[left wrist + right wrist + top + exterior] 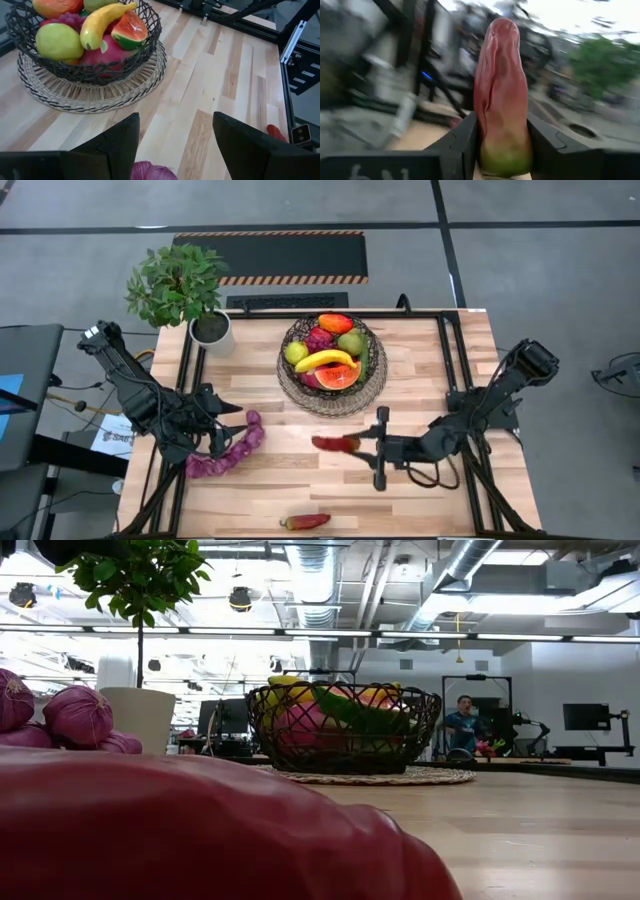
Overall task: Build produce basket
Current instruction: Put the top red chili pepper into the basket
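right gripper (352, 444): clamped on a red pepper (501, 95), jaws narrow on both its sides, green stem end down between them; held near the table middle, just near-side of the basket
left gripper (222, 423): jaws apart, nothing between them, well above the purple string (228, 452) at the left of the table
basket (372, 380): dark wire bowl on a woven mat, far centre; holds banana (326, 359), watermelon slice (340, 376), green apple (295, 352), orange (335, 323), grapes (320, 338)
second red pepper (306, 521): lying loose at the near edge, well apart from both grippers
potted plant (182, 292): far left, beside the basket
background: person (462, 724) far across the room
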`<state>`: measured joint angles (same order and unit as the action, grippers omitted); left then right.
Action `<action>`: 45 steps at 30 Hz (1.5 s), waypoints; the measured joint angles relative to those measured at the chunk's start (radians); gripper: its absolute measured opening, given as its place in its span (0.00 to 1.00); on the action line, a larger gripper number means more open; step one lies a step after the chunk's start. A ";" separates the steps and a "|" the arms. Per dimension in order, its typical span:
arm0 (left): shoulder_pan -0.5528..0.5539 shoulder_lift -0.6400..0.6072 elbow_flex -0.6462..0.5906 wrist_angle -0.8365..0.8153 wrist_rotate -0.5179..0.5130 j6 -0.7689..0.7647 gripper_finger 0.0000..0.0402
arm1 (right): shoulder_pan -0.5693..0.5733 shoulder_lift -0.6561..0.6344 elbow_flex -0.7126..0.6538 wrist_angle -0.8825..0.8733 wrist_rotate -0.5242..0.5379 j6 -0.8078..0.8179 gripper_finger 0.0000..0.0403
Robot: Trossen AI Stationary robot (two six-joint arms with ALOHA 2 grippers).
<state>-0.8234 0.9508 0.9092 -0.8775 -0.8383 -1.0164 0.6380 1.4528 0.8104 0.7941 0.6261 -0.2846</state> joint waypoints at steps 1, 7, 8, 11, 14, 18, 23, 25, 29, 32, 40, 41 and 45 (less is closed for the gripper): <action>0.000 0.000 0.000 0.000 0.000 0.000 0.59 | 0.000 0.000 0.000 -0.027 0.049 -0.016 0.37; 0.000 0.000 0.000 0.000 0.001 0.000 0.59 | -0.022 0.000 0.000 -0.124 0.267 -0.117 0.38; 0.000 0.000 0.000 0.000 0.001 0.000 0.59 | -0.029 0.000 0.000 -0.137 0.301 -0.140 0.38; 0.000 0.000 0.000 0.000 0.001 0.000 0.59 | -0.058 0.000 0.000 -0.151 0.397 -0.209 0.37; 0.000 0.000 0.000 0.000 0.001 0.000 0.59 | -0.116 -0.005 0.000 -0.119 0.479 -0.294 0.36; 0.000 0.000 0.000 -0.002 0.002 0.000 0.59 | -0.246 -0.065 0.030 -0.088 0.489 -0.402 0.37; 0.000 0.000 0.000 -0.005 0.003 0.000 0.59 | -0.451 -0.138 0.125 -0.276 0.291 -0.382 0.36; 0.000 0.000 0.000 -0.006 0.004 0.000 0.59 | -0.544 -0.147 0.178 -0.417 0.162 -0.299 0.36; 0.000 0.000 0.000 -0.007 0.005 0.000 0.59 | -0.734 -0.124 0.270 -0.690 -0.102 -0.088 0.35; 0.000 0.000 0.000 -0.008 0.005 0.000 0.59 | -0.847 -0.076 0.297 -0.767 -0.250 0.021 0.37; 0.000 0.000 0.000 -0.008 0.005 0.000 0.59 | -0.987 0.115 0.298 -0.740 -0.417 0.127 0.39; 0.000 0.000 0.000 -0.008 0.005 0.000 0.59 | -0.994 0.139 0.298 -0.734 -0.419 0.129 0.39; 0.000 0.000 0.000 -0.008 0.005 0.000 0.59 | -1.013 0.212 0.297 -0.733 -0.421 0.127 0.38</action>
<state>-0.8238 0.9508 0.9089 -0.8860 -0.8335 -1.0168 -0.3751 1.6648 1.1076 0.0611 0.2051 -0.1580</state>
